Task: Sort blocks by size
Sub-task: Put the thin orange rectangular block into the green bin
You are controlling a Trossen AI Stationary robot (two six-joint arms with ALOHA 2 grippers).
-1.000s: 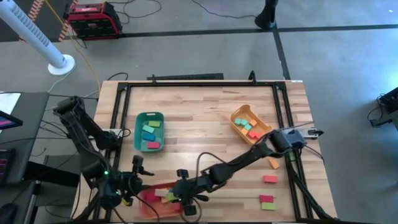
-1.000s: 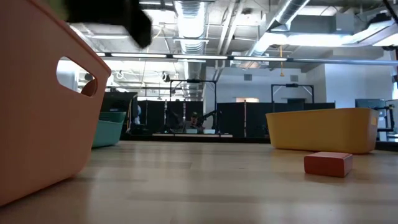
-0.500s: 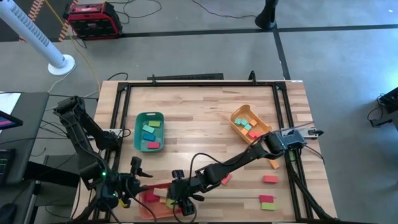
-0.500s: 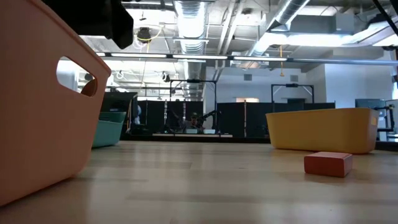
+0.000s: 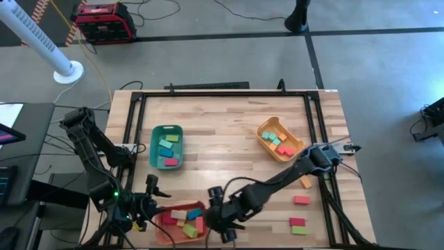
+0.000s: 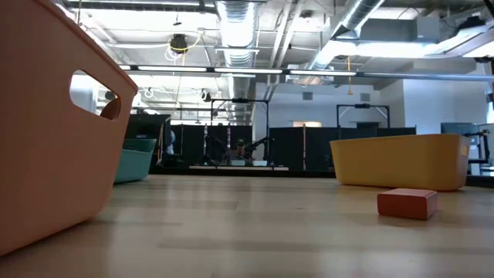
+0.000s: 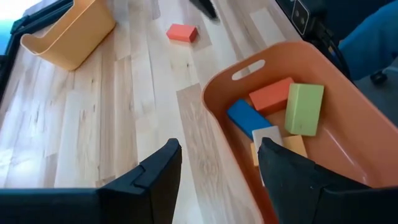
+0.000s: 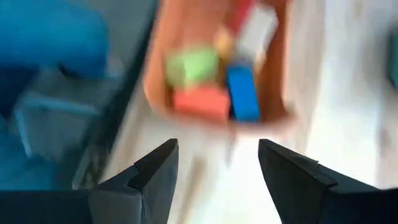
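The salmon tray (image 5: 173, 232) stands at the table's near edge and holds several blocks: blue (image 7: 244, 117), red-orange (image 7: 271, 93), green (image 7: 304, 109) and a pale one (image 7: 266, 137). My right gripper (image 5: 223, 223) hovers just right of the tray, open and empty; its wrist view (image 8: 217, 165) looks down on the tray's blocks. My left gripper (image 5: 154, 198) waits open and empty at the tray's left end (image 7: 217, 171). Loose blocks lie flat on the table at the near right: orange (image 5: 305, 182), red (image 5: 300, 200), green beside red (image 5: 297, 225).
A green tray (image 5: 154, 142) with blocks stands left of centre. A yellow-orange tray (image 5: 262, 128) with blocks stands at the right. A red block (image 7: 182, 32) lies on the table past the salmon tray; it also shows in the low view (image 6: 407, 203). Bare wood lies between the trays.
My right gripper has gone toward the table's left edge over the salmon tray, then back toward the right edge, and now stands beside the tray's right end. In the low view its dark shape has gone up out of the picture.
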